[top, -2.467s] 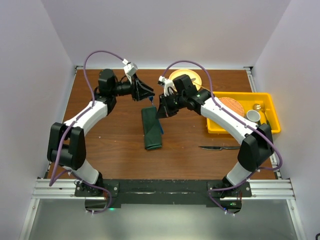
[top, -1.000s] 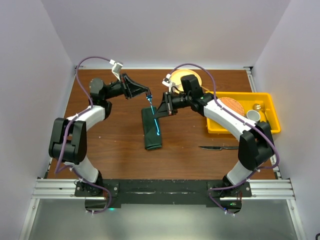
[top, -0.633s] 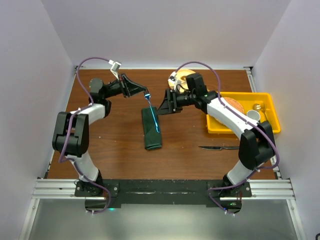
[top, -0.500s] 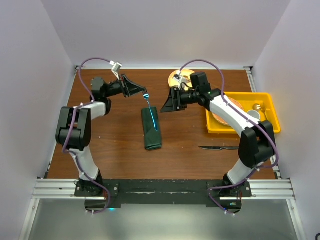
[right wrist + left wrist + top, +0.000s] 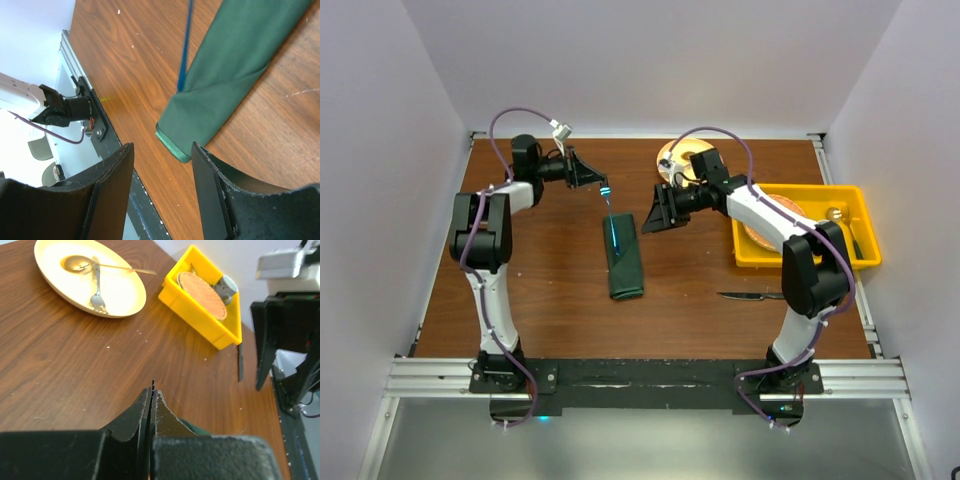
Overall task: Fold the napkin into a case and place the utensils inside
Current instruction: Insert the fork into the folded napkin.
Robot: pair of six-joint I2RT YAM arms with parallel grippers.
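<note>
The thin bright-blue plastic fork (image 5: pixel 185 45) is being gripped at its upper end by the closed left tool (image 5: pixel 151 395). It is being held tilted, with its lower end meeting the narrow dark green cloth case (image 5: pixel 235 60) lying mid-counter (image 5: pixel 540 280). The right tool (image 5: pixel 161 146) is being held open and empty just beside the case. The dark-handled table knife (image 5: pixel 752 295) is lying well apart, near the yellow plastic bin (image 5: pixel 197 317). Bare-metal cutlery is being carried by a yellow plate (image 5: pixel 125 292) behind.
</note>
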